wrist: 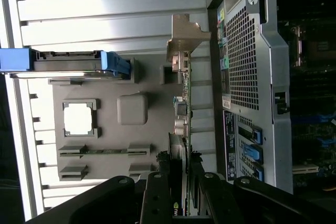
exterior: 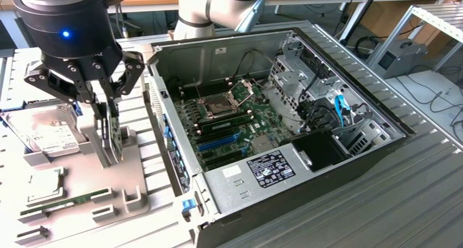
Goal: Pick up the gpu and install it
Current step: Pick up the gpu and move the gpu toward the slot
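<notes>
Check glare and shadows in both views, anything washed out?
Wrist view: table slats blown out white, case interior near black, pincer in shadow. Exterior view: even light, motherboard well lit, blue LED glowing on the arm.

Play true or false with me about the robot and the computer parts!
1. The gpu stands upright in a holder on the grey tray. True.
2. The gpu is plugged into the motherboard. False: it is on the tray, beside the computer case.
3. The computer case lies with its side open, so you can see inside. True.
4. The hard drive sits inside the case. False: it lies outside, at the exterior view's left, on the tray.
5. The arm is right above the gpu. True.
</notes>
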{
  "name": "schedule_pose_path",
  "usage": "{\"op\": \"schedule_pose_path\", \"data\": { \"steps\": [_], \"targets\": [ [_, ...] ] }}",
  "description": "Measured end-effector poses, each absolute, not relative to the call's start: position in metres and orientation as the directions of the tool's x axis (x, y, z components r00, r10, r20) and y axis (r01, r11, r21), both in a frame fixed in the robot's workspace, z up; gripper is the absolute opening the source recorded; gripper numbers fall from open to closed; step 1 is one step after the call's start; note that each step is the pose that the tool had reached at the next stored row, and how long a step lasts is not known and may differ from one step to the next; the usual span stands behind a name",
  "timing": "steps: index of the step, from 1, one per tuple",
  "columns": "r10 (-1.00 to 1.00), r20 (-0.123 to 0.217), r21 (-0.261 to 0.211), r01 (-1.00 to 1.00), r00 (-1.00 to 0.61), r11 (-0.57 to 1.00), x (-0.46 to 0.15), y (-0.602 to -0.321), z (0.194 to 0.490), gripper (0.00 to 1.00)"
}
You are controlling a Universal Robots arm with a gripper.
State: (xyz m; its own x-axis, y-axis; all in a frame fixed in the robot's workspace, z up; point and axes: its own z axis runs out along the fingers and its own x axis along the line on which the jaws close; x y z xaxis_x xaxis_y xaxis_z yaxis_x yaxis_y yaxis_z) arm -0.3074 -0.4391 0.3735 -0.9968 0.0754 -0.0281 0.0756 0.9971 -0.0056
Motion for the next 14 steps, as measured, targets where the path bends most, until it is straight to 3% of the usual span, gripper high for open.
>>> {"op": "schedule_pose_path", "data": {
  "steps": [14],
  "targets": [
    [0.075,-0.028,-0.006,0.076,-0.997,0.997,-0.3074,-0.4391,0.3784,0.26]
  ]
}}
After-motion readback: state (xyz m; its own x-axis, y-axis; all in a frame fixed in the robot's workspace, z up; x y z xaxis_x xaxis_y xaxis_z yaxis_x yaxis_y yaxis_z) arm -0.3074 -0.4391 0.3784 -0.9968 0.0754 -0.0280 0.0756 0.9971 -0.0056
